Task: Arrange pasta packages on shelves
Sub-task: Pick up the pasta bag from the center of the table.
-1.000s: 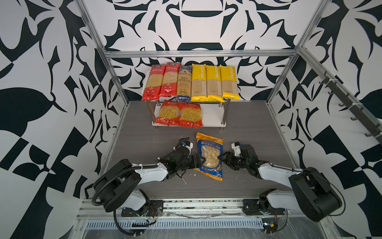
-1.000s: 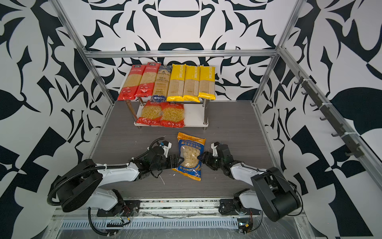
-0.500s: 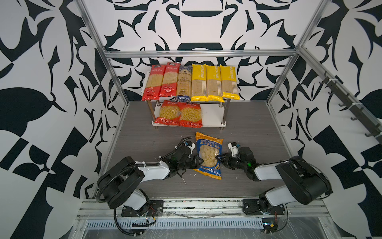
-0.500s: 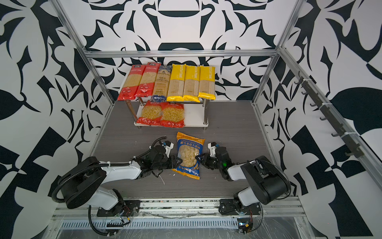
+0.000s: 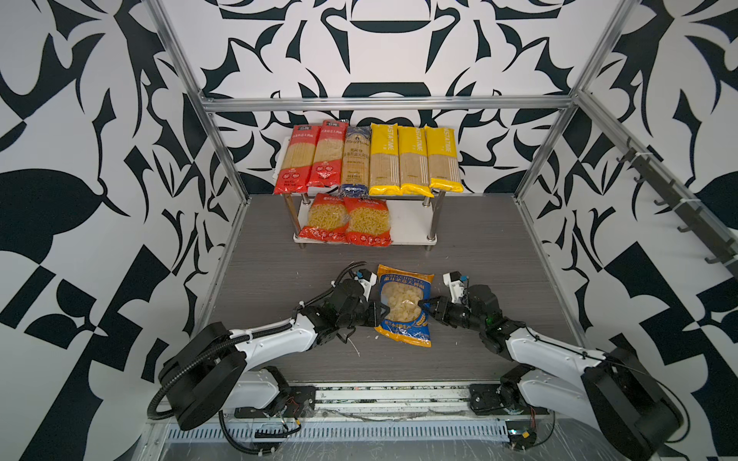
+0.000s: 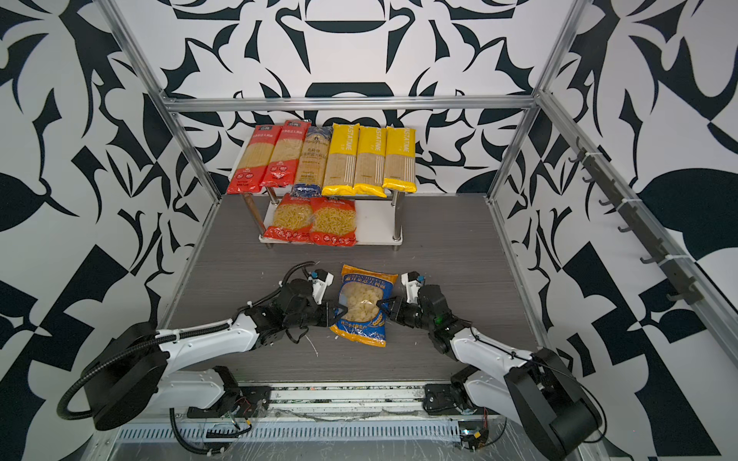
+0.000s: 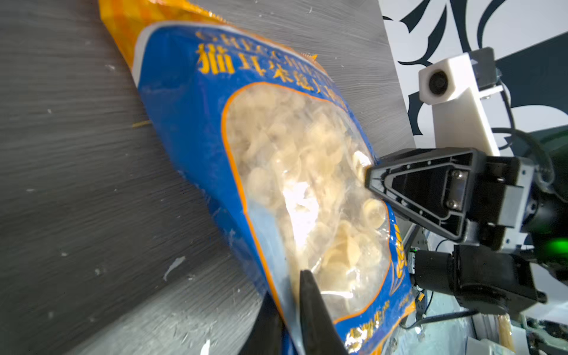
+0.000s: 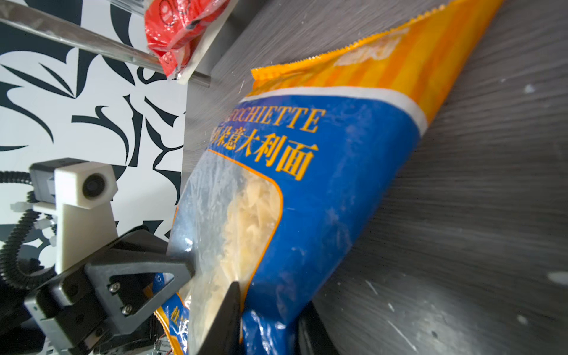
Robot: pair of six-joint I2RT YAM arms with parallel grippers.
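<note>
A blue-orange pasta bag (image 5: 403,303) (image 6: 365,307) is held up over the grey table in front of the shelves (image 5: 407,223) (image 6: 375,223). My left gripper (image 5: 381,313) (image 7: 289,295) is shut on the bag's (image 7: 276,153) left edge. Opposite it, my right gripper (image 5: 423,305) (image 8: 264,301) is shut on the bag's (image 8: 307,199) right edge. The top board carries two red packs (image 5: 307,159), a dark-blue pack (image 5: 355,159) and three yellow packs (image 5: 411,159). Two red fusilli bags (image 5: 345,219) fill the left of the lower board.
Aluminium frame rails (image 5: 383,103) box in the table at the back and sides. A rail with dark hooks (image 5: 679,207) runs along the right wall. White crumbs (image 5: 355,347) lie near the bag. The lower board's right half is bare.
Both grippers have gone from open to shut on the bag's two side edges. The bag looks pinched slightly narrower and has been lifted and tilted.
</note>
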